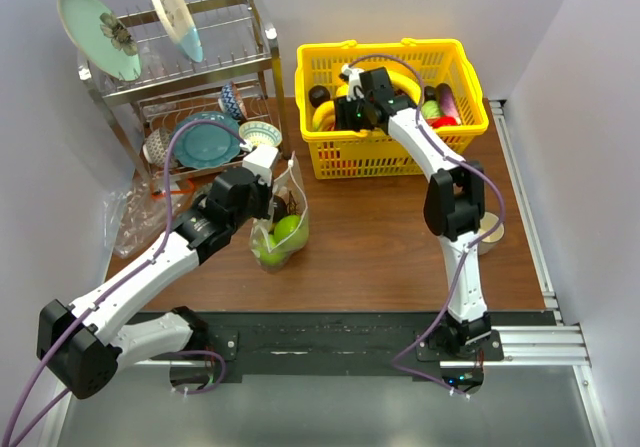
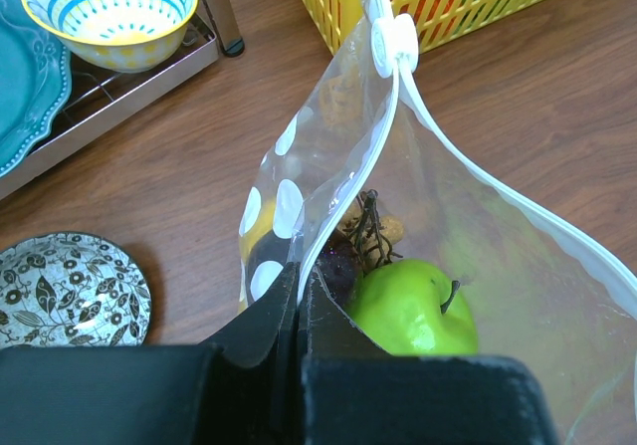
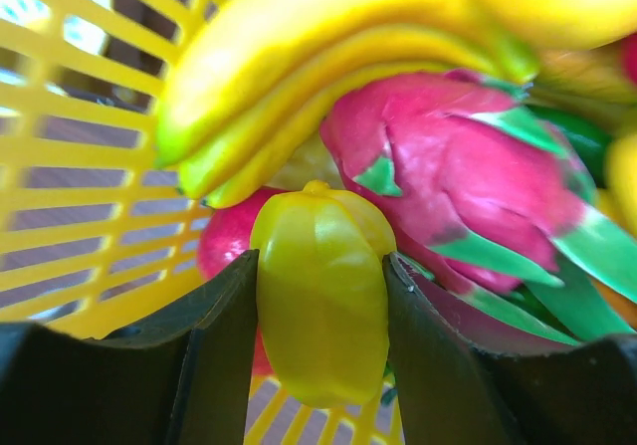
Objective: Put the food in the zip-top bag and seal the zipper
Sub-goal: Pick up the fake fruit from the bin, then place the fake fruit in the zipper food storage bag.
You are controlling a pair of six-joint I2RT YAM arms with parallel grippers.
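The zip-top bag stands open on the brown table; it is clear with white dots, and its zipper is a white strip with a slider. Inside lie two green apples, one of them also in the left wrist view, and the tan-brown cluster. My left gripper is shut on the bag's mouth edge and also shows in the top view. My right gripper is inside the yellow basket, shut on a yellow ridged fruit. A red round fruit lies behind it.
Yellow bananas and a pink dragon fruit crowd the basket; a dark eggplant lies at its right. A dish rack with plates and a bowl stands far left. A patterned saucer lies beside the bag.
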